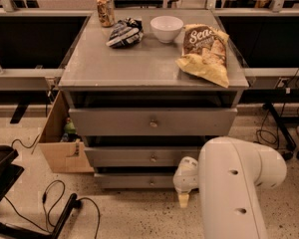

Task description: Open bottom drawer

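Note:
The bottom drawer (134,181) is the lowest and narrowest grey front of the cabinet, with a small round knob (151,182) at its centre. It sits under the middle drawer (139,157). My gripper (183,199) hangs just off the floor in front of the bottom drawer's right end, right of the knob and apart from it. Its white wrist (186,175) covers that end of the drawer front. My large white arm (236,188) fills the lower right and hides the cabinet's right lower corner.
On the cabinet top lie a chip bag (205,54), a white bowl (166,28), a dark snack bag (124,32) and a can (105,10). An open cardboard box (60,143) stands left of the cabinet. Black cables (55,203) trail on the floor at lower left.

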You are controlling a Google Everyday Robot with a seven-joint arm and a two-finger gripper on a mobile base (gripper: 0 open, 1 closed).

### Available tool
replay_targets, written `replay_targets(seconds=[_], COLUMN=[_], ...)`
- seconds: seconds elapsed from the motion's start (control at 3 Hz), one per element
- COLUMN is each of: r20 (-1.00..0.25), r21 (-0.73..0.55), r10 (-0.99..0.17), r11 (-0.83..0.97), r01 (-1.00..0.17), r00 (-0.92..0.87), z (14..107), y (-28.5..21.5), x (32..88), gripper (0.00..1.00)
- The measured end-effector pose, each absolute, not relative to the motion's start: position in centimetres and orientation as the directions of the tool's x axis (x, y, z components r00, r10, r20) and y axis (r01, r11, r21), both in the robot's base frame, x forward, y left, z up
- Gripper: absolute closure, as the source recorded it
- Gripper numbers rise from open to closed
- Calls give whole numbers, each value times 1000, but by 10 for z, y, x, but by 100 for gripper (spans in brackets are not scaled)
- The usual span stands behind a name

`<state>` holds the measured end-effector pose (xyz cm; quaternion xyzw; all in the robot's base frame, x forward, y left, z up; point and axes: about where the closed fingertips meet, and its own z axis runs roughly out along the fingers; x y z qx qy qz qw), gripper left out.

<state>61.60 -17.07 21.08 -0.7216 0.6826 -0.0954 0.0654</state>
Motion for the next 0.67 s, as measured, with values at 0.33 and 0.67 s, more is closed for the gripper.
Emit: replay_targets(seconds=[0.33,0.67], r20=[49,16], r21=[-233,-239], r10=[-999,-998], r11=[-19,49], r01=[-972,-970], r00=[7,-54], z=[189,172], y=[-169,-167], x=[631,645], gripper=[0,2])
